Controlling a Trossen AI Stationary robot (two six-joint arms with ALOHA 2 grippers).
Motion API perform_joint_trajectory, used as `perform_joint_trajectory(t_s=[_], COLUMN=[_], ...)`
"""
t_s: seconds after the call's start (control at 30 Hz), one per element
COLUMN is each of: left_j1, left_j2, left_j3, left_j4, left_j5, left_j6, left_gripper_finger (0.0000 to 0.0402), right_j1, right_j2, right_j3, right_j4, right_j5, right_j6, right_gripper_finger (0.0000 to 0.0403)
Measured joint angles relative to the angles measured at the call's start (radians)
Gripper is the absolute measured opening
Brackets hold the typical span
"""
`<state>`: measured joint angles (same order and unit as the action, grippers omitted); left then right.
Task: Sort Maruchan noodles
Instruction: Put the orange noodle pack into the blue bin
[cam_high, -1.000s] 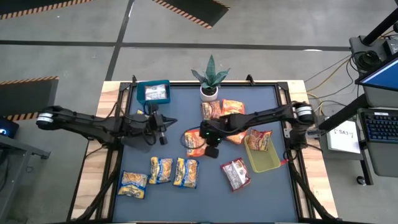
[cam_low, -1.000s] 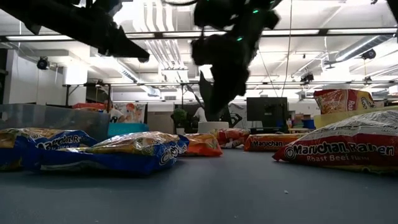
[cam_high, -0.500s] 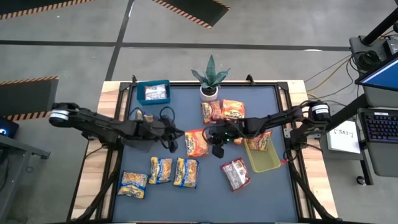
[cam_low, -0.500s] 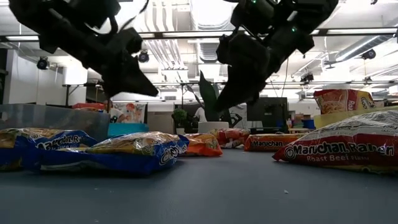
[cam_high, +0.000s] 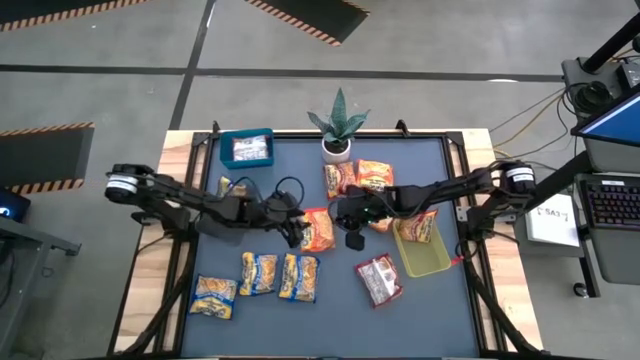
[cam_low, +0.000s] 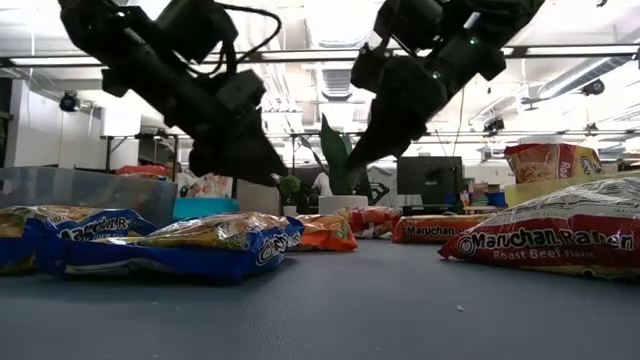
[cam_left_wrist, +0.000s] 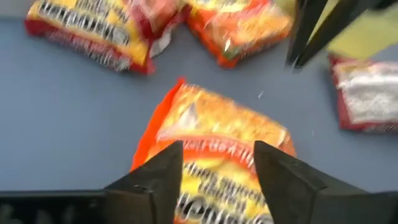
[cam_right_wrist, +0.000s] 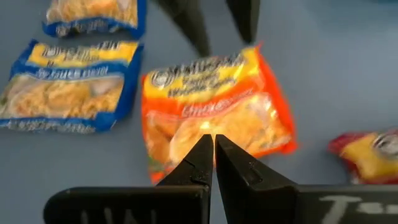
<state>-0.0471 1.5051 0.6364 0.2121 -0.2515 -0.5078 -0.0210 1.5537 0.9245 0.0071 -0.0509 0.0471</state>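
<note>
An orange Maruchan noodles packet lies flat at the table's middle. My left gripper hangs open just above it, one finger over each long side of its near end, touching nothing; in the high view it stands at the packet's left. My right gripper is shut and hovers above the packet's right side. Three yellow-and-blue packets lie near the front left. A red-and-white one lies front right. Two orange ones lie by the plant.
A blue bin at the far left holds a packet. A yellow-green bin at the right has an orange packet on its far rim. A potted plant stands at the far edge. Another packet lies under the left arm.
My left gripper has travelled from near the blue bin toward the table's right and down, ending over the middle orange packet. My right gripper has stayed over nearly the same spot and tipped from pointing down to slanting. The packets have stayed in place.
</note>
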Motion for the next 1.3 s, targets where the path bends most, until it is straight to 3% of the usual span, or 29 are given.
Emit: perform_joint_trajectory(t_s=[0.23,0.7,1.3], left_j1=[0.000,0.000,0.000], left_j2=[0.073,0.190,0.144], left_j3=[0.050,0.112,0.187], left_j4=[-0.005,-0.039,-0.184], left_j5=[-0.024,-0.027,-0.027], left_j6=[-0.006,-0.035,0.004], left_gripper_finger=[0.0239,0.0233,0.0233], right_j1=[-0.032,-0.011,0.028], right_j2=[-0.033,0.038,0.176], right_j3=[-0.025,-0.125,-0.122], right_j4=[0.005,0.178,0.409], right_j5=[-0.001,-0.037,-0.053], right_j6=[-0.006,0.086,0.069], right_gripper_finger=[0.0009,0.0009,0.0009])
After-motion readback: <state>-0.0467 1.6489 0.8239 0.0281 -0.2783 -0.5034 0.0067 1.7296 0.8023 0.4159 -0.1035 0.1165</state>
